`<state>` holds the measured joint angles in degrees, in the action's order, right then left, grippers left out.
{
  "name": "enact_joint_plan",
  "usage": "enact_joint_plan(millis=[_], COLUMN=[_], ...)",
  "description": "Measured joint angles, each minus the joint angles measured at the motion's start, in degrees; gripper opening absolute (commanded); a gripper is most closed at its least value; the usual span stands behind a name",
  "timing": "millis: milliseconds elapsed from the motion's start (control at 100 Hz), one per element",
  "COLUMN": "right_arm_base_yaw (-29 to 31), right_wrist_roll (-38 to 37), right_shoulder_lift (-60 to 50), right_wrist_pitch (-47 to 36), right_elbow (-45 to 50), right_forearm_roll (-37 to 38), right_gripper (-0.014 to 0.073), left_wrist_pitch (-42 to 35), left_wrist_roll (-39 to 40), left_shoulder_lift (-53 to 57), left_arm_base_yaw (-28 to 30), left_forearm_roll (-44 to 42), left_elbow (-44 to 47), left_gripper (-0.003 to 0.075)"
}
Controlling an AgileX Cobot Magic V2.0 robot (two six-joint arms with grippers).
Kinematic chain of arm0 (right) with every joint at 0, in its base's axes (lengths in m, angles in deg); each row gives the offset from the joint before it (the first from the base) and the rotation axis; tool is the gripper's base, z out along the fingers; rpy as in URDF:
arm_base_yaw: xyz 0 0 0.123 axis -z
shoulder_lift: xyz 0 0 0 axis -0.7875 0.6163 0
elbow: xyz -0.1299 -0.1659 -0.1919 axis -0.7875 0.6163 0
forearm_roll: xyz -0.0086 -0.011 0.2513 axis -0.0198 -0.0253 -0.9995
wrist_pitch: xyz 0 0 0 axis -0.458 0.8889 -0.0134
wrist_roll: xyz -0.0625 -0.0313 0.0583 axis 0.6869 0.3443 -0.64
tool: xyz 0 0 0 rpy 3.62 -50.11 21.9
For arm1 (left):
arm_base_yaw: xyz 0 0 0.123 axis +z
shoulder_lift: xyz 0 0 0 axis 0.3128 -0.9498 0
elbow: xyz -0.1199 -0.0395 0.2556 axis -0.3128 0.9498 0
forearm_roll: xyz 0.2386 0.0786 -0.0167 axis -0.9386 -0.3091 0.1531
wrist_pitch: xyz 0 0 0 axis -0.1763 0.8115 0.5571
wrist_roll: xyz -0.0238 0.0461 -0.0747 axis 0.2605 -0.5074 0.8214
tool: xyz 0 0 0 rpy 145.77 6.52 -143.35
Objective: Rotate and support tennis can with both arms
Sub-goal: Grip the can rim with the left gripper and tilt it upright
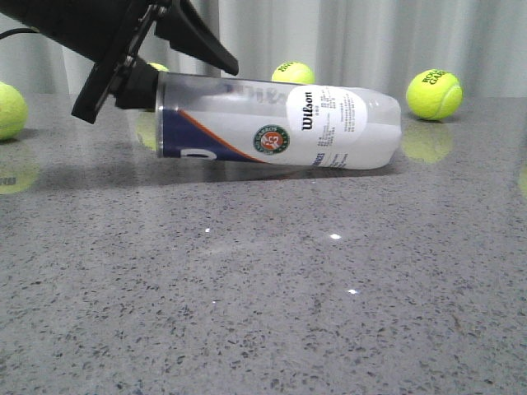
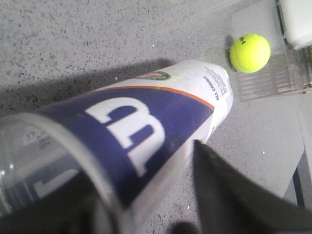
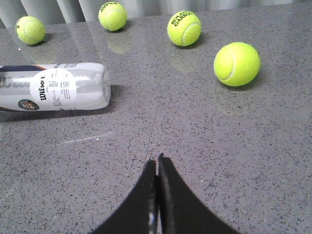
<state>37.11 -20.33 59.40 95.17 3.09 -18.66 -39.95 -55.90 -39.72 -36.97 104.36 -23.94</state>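
Observation:
The tennis can lies on its side on the grey table, its clear open end at the left raised a little and its white Wilson end resting on the surface. My left gripper is closing on the tennis can at that raised end, one black finger over the top and the other at the far side. Close up, the can runs away from the left gripper, with one finger beside it. My right gripper is shut and empty above bare table, well apart from the can.
Yellow-green tennis balls lie behind and beside the can: one at the far right, one behind it, one at the left edge. Another ball sits ahead of the right gripper. A curtain hangs behind the table.

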Motion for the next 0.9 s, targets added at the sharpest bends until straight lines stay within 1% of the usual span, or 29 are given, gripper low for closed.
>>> enact_joint_plan(millis=[30,110,230,390,490,590,700,770,900], right_arm_base_yaw=[0.00,0.00,0.00,0.00,0.00,0.00,0.00,0.00,0.00], right_wrist_roll=[0.00,0.11,0.11,0.11,0.11,0.11,0.11,0.11,0.11], right_shoulder_lift=[0.00,0.00,0.00,0.00,0.00,0.00,0.00,0.00,0.00], right_wrist_pitch=[0.00,0.00,0.00,0.00,0.00,0.00,0.00,0.00,0.00], right_elbow=[0.00,0.00,0.00,0.00,0.00,0.00,0.00,0.00,0.00], right_forearm_roll=[0.00,0.00,0.00,0.00,0.00,0.00,0.00,0.00,0.00], right_gripper=[-0.0051,-0.0051,-0.0051,-0.0051,-0.0051,-0.0051,-0.0051,-0.0051,-0.0051], left_wrist_pitch=[0.00,0.52,1.76,2.81,2.53,1.98,2.62,4.90,11.45], left_wrist_roll=[0.00,0.00,-0.35,-4.85,-6.90,-7.26,-3.68,0.18,6.80], left_shoulder_lift=[0.00,0.00,0.12,0.71,2.53,5.51,9.08,10.91,12.11], left_arm_base_yaw=[0.00,0.00,-0.12,-0.12,-0.12,-0.12,-0.12,-0.12,-0.12], left_forearm_roll=[0.22,1.56,3.85,8.11,7.81,3.64,-4.52,-11.19,-23.00], left_elbow=[0.00,-0.10,-0.44,-0.47,-0.70,-2.50,-6.90,-10.64,-17.61], left_gripper=[0.0074,-0.0023,-0.0020,-0.0021,-0.0021,-0.0021,-0.0021,-0.0021,-0.0021])
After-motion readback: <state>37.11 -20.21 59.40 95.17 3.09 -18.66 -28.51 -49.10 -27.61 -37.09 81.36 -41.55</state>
